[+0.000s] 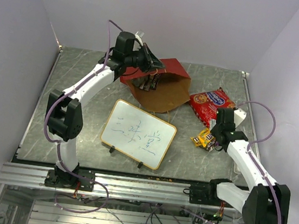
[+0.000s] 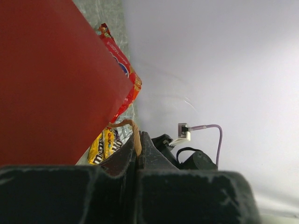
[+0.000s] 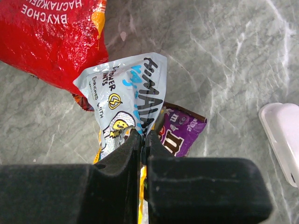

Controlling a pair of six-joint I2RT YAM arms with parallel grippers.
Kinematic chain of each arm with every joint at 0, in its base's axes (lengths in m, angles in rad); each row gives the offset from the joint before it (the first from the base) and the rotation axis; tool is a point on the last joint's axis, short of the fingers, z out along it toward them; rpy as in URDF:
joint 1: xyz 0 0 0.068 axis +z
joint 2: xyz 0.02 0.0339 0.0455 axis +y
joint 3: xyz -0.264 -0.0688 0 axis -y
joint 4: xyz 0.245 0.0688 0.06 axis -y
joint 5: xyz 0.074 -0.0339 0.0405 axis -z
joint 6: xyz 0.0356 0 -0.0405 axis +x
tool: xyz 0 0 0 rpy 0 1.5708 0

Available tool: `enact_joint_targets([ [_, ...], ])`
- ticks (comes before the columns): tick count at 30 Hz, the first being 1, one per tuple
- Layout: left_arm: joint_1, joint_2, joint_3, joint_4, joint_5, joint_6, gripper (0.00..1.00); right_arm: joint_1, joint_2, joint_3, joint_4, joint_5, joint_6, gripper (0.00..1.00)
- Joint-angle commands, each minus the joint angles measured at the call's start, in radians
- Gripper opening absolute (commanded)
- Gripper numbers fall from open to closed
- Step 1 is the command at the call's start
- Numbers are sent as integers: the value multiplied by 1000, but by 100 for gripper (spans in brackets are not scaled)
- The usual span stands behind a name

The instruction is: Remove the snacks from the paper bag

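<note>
While my left hand is pinching tight on the string handle of the paper bag, I am holding the bag propped with its mouth facing the whiteboard, I judge so the rest can slide out; something dark is showing inside. My right hand is clamping shut on the silver packet, which is lying over the purple packet beside the chip bag, likely to set it with that pile. A white block is sitting near, by the surface's right edge; bare room is lying between pile and whiteboard.
</note>
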Motion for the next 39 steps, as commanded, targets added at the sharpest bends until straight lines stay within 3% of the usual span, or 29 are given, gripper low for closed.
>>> enact_joint_targets([
  [1, -16, 7, 73, -14, -5, 21, 7, -19, 27, -35, 98, -21, -34, 0],
  [14, -27, 48, 132, -51, 22, 35, 7, -84, 69, -84, 93, -53, 12, 2],
  [22, -27, 56, 143, -54, 42, 43, 7, -85, 16, -43, 20, -22, 5, 25],
  [26, -26, 53, 138, -63, 54, 48, 7, -85, -27, -15, 37, -76, -71, 39],
  [33, -27, 63, 163, -85, 74, 56, 7, -85, -71, 20, 206, -284, -318, 63],
  [39, -27, 81, 209, -102, 85, 57, 7, -61, -22, 11, 442, -588, -376, 67],
])
